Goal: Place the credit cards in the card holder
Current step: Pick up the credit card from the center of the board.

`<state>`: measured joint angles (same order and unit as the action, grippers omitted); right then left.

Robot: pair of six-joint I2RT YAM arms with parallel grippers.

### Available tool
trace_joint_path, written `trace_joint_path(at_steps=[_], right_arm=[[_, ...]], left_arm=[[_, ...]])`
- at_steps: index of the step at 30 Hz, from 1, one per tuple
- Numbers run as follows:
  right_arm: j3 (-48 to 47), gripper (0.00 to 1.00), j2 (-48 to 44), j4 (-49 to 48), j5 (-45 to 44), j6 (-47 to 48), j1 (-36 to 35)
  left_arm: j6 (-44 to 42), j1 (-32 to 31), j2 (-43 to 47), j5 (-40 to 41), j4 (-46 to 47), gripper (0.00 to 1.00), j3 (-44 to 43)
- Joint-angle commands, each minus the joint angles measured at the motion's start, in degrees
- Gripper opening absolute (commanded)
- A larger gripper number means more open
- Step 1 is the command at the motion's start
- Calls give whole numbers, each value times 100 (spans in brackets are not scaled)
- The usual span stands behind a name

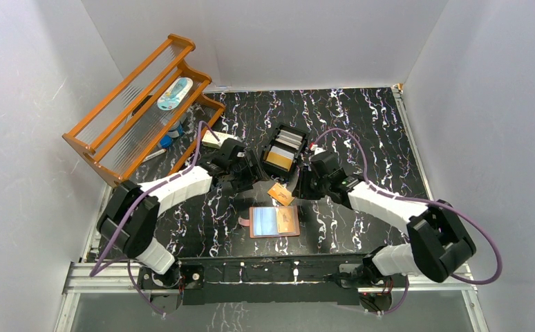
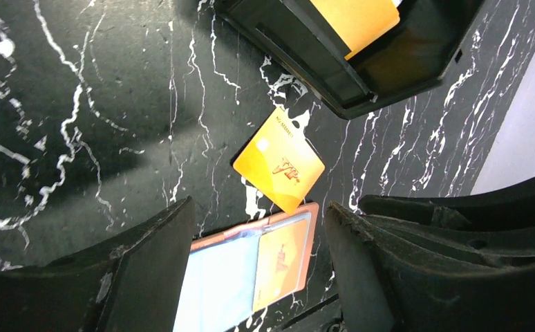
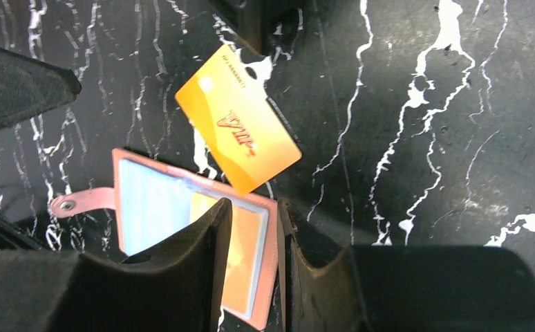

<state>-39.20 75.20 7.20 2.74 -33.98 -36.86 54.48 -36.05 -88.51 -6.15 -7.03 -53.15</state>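
Note:
The salmon-brown card holder [image 1: 275,222] lies open on the black marble table, with a gold card in its right sleeve [image 3: 247,259]. A loose gold credit card [image 1: 280,194] lies tilted just behind it, one corner over the holder's rim [image 3: 237,137]; it also shows in the left wrist view [image 2: 278,168]. My left gripper [image 1: 249,176] hovers wide open and empty [image 2: 258,207] above the card and the holder [image 2: 244,270]. My right gripper [image 1: 298,183] hovers over the holder's right edge, its jaws a narrow gap apart with nothing between them [image 3: 254,205].
A black slotted tray [image 1: 282,151] holding more cards, a gold one in front [image 2: 358,21], stands just behind the grippers. An orange wooden rack [image 1: 140,111] stands at the back left, with a small white box [image 1: 213,138] beside it. White walls enclose the table.

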Motion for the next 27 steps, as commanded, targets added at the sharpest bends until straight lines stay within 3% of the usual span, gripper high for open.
trace_joint_path(at_steps=[1,27], right_arm=[[-246,39,280,-382,55,192,178],[-42,37,1262,-1003,566,160,344]], left_arm=[[-181,28,-348,-267,481,68,-8],[331,-153,-1041,-879,1653,66,325]])
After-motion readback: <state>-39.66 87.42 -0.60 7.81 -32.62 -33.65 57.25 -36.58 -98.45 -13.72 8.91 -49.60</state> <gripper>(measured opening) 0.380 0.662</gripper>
